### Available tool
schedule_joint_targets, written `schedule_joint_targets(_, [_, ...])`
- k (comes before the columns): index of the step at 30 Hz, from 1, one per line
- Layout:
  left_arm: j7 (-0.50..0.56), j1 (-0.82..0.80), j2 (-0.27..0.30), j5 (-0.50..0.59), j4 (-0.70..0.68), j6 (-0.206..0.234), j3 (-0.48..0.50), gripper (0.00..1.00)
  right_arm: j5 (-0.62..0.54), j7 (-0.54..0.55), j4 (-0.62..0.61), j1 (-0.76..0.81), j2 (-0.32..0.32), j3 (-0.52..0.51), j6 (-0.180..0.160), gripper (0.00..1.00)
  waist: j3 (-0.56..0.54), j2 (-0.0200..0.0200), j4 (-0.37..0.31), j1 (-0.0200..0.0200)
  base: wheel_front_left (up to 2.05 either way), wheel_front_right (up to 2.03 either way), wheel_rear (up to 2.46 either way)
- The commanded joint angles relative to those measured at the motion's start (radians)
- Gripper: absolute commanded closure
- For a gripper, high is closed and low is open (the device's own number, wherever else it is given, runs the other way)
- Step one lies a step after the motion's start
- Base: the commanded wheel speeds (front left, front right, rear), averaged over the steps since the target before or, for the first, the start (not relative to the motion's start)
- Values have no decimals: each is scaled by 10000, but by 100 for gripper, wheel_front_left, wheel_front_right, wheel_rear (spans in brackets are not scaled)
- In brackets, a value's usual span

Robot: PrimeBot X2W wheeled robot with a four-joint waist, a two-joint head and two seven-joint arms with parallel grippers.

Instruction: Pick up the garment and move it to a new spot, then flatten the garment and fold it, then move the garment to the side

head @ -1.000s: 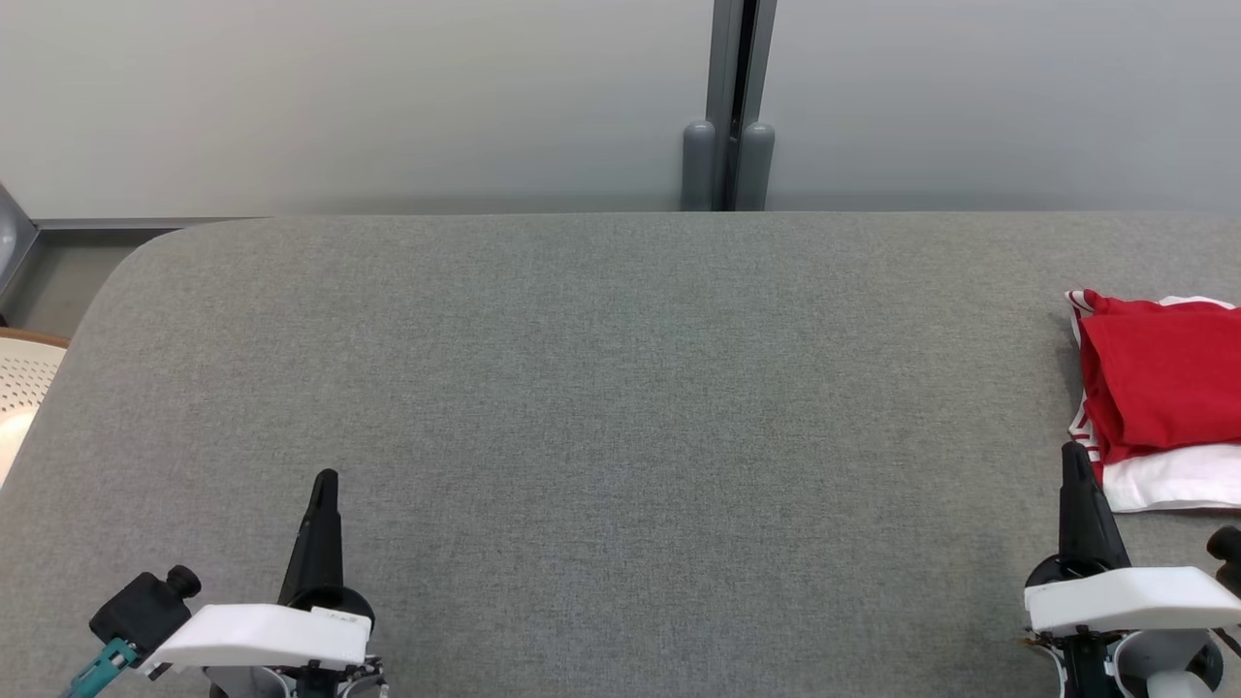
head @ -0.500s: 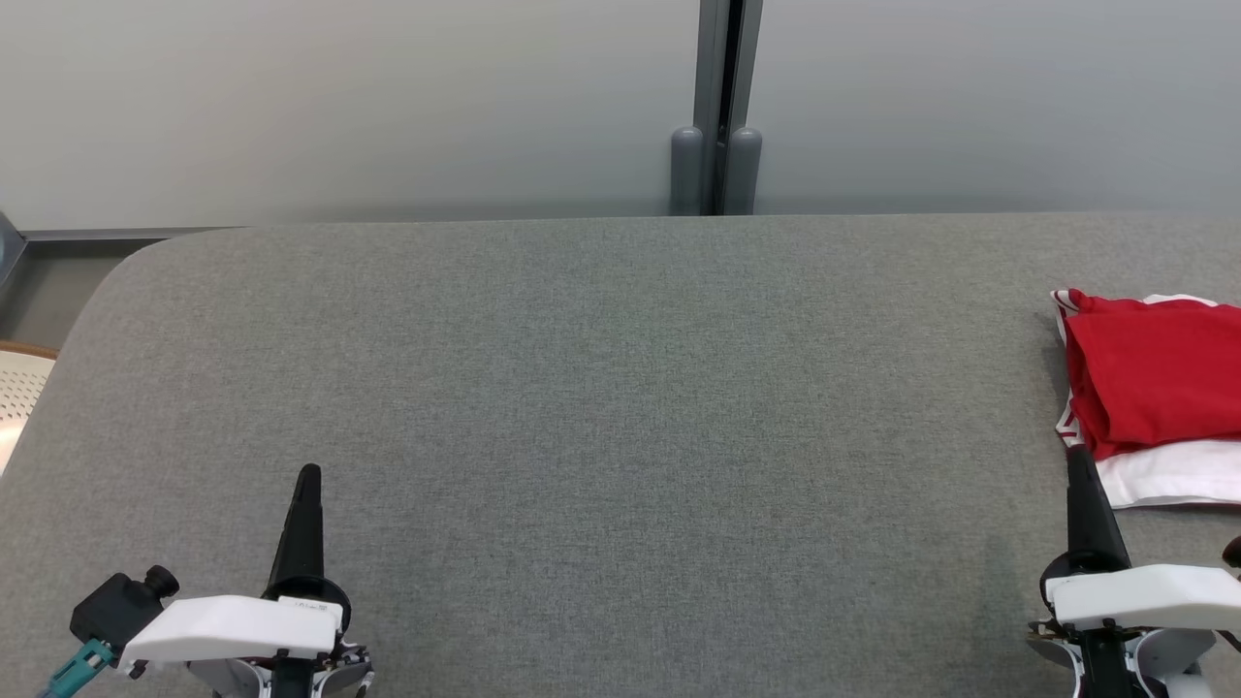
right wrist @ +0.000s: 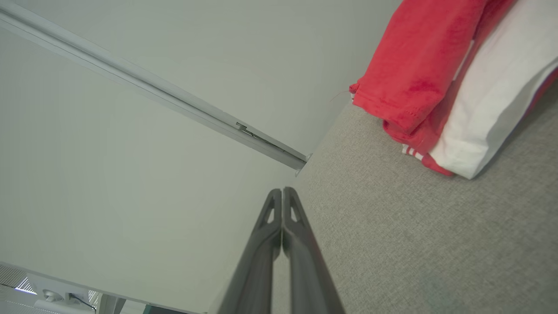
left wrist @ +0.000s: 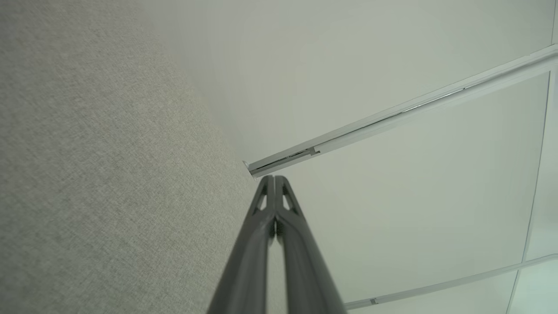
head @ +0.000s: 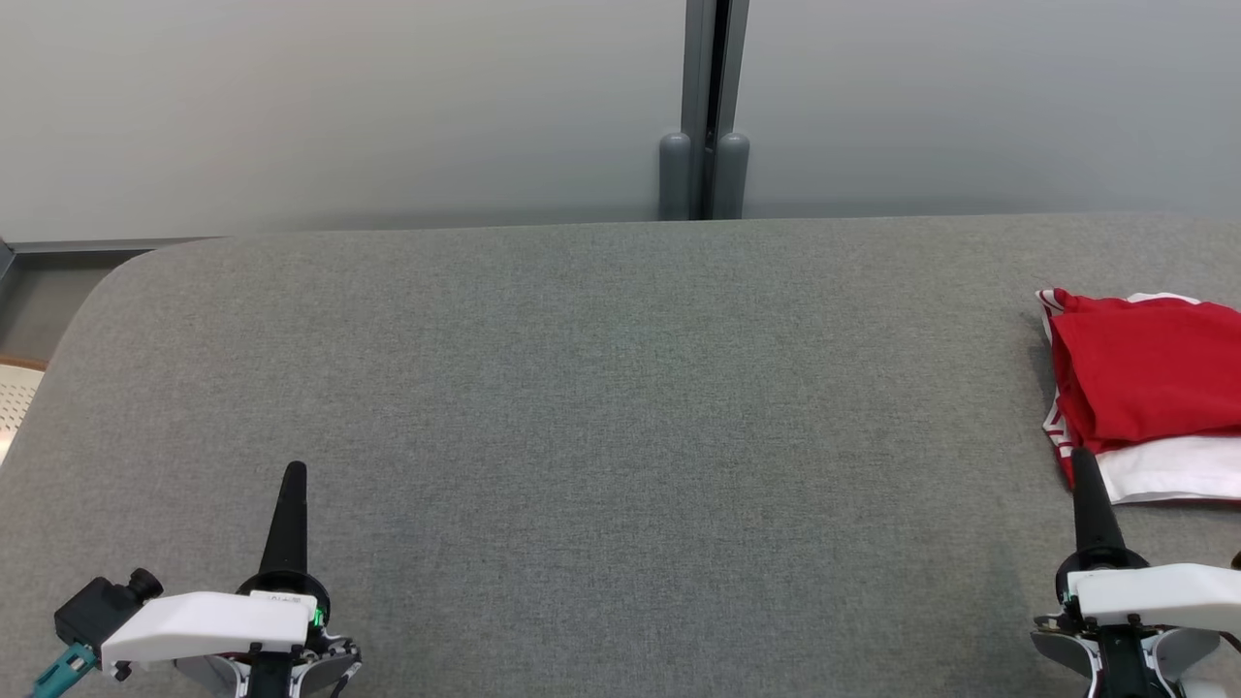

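Observation:
A folded red and white garment [head: 1144, 388] lies at the right edge of the grey padded table [head: 601, 388]; the right wrist view has the same garment [right wrist: 440, 78] at its upper right. My right gripper [head: 1081, 460] is shut and empty, its tip just in front of the garment's near left corner, apart from it. In the right wrist view its fingers [right wrist: 282, 192] are pressed together. My left gripper [head: 294, 470] is shut and empty over the table's near left, and in the left wrist view its tips [left wrist: 273, 179] meet.
A pale wall with a grey vertical post [head: 705, 107] stands behind the table. A pale perforated object [head: 15, 407] sits past the table's left edge.
The head camera has turned, shifting the whole picture leftward. Both grippers stay shut near the bottom of the view, and the garment lies as before.

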Motion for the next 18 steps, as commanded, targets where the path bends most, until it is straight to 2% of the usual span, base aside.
schedule_joint_targets(1, [75, -275, 57, -209, -119, -10, 94, 100, 311, 85, -150, -132, -67, -29, 5, 100, -9, -1, -16, 0, 0, 0, 0])
schedule_joint_targets(18, [512, -301, 56, -1342, -136, -13, 389, 100, 1998, 524, -196, -128, -75, -146, 4, 100, -100, -1, -187, 0, 0, 0, 0])
